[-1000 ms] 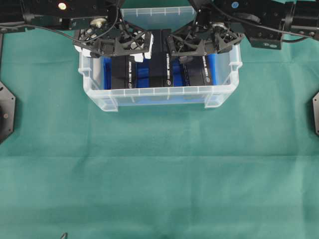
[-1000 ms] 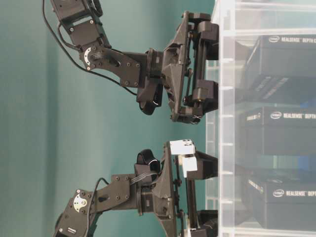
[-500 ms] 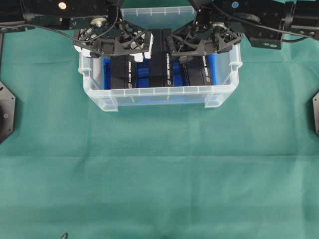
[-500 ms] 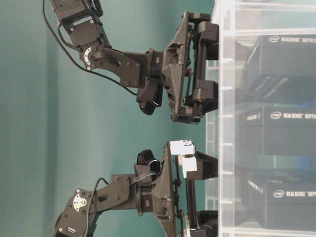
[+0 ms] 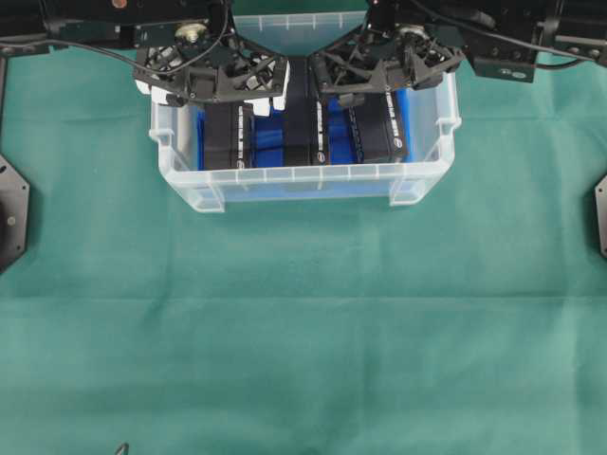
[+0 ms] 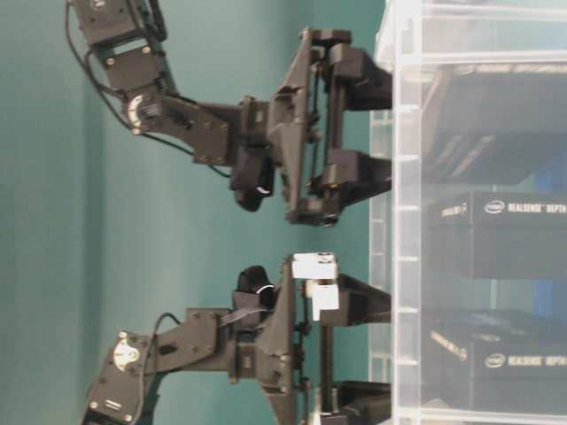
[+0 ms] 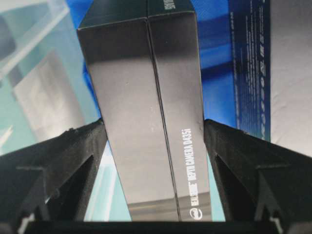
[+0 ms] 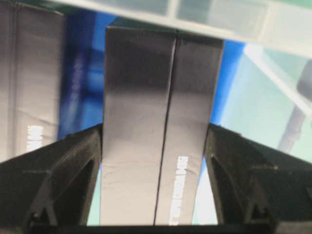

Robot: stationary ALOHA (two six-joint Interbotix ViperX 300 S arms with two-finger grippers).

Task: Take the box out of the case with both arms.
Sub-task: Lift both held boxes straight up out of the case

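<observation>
The overhead view shows the case (image 5: 303, 180) at the middle of the worktop's (image 5: 303, 322) far edge, holding three black boxes side by side, their long axes running from far edge to near edge. The left gripper (image 5: 213, 81) sits over the left box (image 5: 228, 142), the right gripper (image 5: 384, 76) over the right box (image 5: 379, 133); the middle box (image 5: 302, 123) lies between them. Finger contact is hidden from above — the wrist views supply it. In the left wrist view both fingers (image 7: 63, 165) press against the long sides of the left box, gripping it; its face reads "DEPTH CAMERA D435i". The right wrist view shows the right pair of fingers (image 8: 63, 170) likewise clamped on the right box, its printing too blurred to read. The table-level view, seen through the clear case wall, gives legible branding: "REALSENSE DEPTH" on the middle box and on the left box. The blue liner (image 5: 270, 142) shows between boxes.
</observation>
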